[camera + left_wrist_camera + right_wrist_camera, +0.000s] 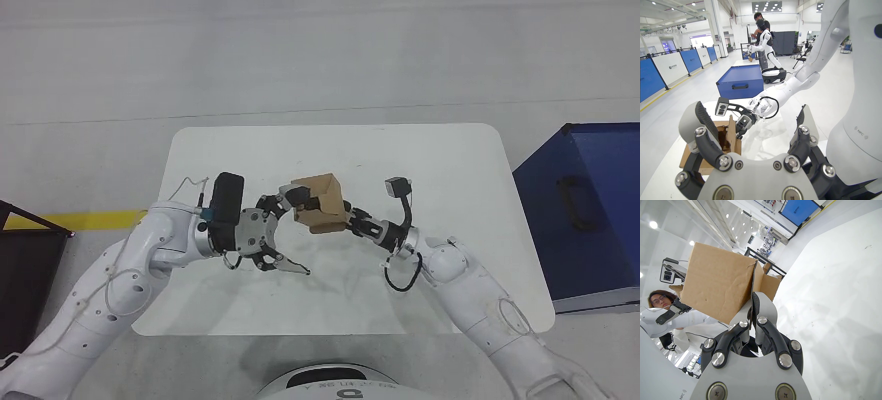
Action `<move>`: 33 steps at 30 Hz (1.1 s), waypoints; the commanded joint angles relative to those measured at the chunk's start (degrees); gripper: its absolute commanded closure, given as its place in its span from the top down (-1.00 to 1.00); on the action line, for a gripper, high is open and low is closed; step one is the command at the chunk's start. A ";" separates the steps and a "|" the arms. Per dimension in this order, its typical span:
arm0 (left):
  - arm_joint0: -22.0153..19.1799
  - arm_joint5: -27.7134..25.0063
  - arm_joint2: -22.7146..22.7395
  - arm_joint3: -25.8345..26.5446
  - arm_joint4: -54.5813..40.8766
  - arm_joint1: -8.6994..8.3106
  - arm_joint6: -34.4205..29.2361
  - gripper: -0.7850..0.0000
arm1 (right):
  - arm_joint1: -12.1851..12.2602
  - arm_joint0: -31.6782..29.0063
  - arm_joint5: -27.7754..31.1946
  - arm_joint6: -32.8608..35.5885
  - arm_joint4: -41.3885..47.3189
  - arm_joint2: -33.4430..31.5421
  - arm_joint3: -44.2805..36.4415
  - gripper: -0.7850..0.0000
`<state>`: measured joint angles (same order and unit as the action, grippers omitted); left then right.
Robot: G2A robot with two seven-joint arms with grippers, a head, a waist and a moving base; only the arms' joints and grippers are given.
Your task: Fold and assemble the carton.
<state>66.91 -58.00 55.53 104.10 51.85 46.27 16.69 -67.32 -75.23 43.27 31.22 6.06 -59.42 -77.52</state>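
A small brown carton (320, 200) is over the middle of the white table (450, 160), partly folded, with ragged flaps at its open side. My right gripper (346, 219) is shut on one of the carton's wall edges (752, 302); in the right wrist view the carton (719, 281) rises just beyond the fingers. My left gripper (290, 232) stands open beside the carton on the other side. One of its fingers (700, 115) is close by the open side of the carton (734, 140); the other finger (804, 119) is out over bare table.
A blue box (590, 220) with a black handle stands on the floor past the table's right edge. A dark frame (20, 250) stands off the left edge. Bare tabletop lies all around the carton.
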 commanded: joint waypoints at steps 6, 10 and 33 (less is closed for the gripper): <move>-2.67 0.00 -4.15 -0.42 0.26 -0.23 3.03 1.00 | -0.13 0.42 0.04 0.73 0.06 0.60 -0.56 -1.00; -5.68 0.00 -7.27 -3.62 0.29 -0.06 3.86 1.00 | -0.20 0.66 -0.02 1.27 0.31 0.93 -0.72 -1.00; -16.06 0.00 -21.83 -10.71 -8.02 -2.91 7.13 0.81 | -0.24 1.67 -0.08 3.42 1.79 1.33 -0.68 -1.00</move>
<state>50.92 -58.00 33.71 93.81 44.13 43.56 23.53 -67.55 -73.59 43.16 34.61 7.92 -58.11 -78.17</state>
